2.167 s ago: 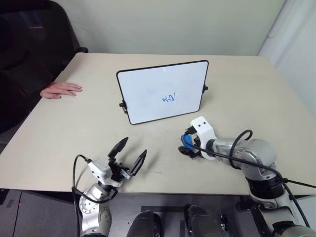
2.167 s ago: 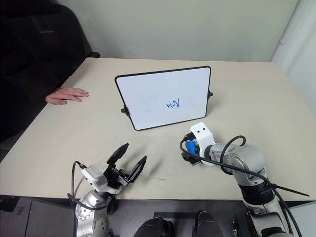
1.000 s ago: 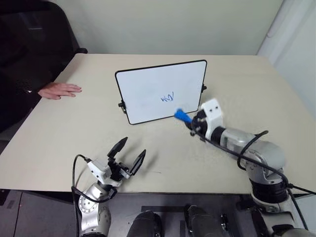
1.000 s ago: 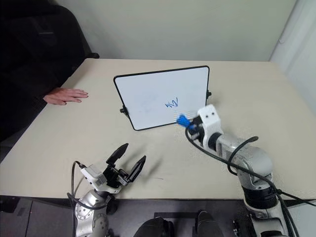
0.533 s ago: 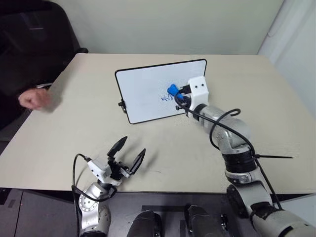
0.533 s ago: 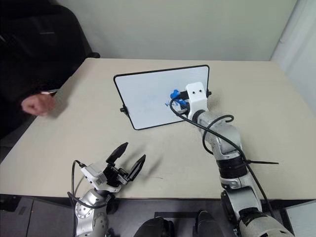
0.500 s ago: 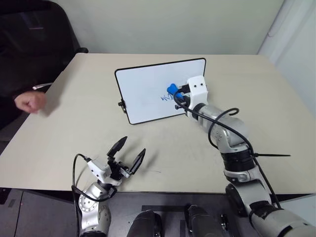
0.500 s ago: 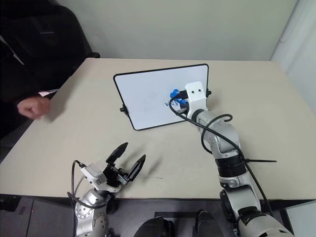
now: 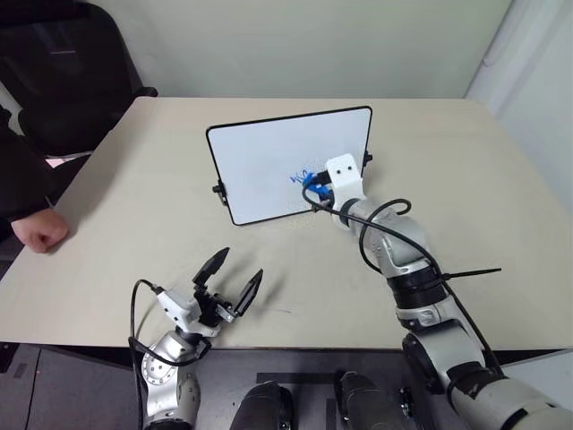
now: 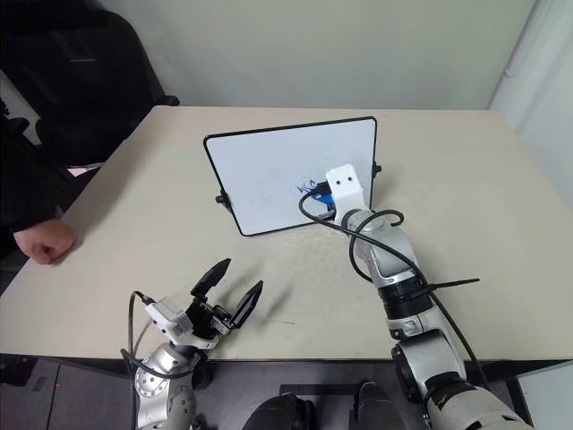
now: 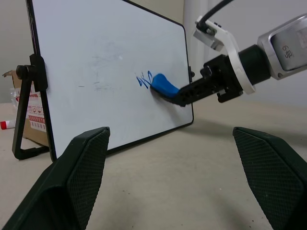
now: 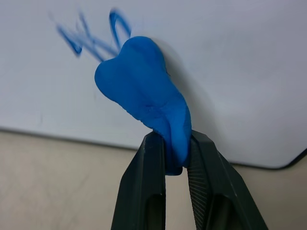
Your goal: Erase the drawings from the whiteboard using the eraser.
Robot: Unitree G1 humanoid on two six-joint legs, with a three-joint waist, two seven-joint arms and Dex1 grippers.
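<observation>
Right gripper (image 12: 173, 158) is clamped on the blue eraser (image 12: 144, 96), its two black fingers (image 12: 146, 187) pinching the eraser's near end. The eraser's far tip presses against the whiteboard (image 9: 269, 152), at the right edge of the blue drawings (image 11: 143, 80); part of the scribble shows beside it. The whiteboard stands propped upright mid-table (image 9: 466, 179). Left gripper (image 9: 228, 282) hovers over the near table edge, fingers spread wide, holding nothing. A person's fist (image 9: 38, 231) rests on the table's left edge.
</observation>
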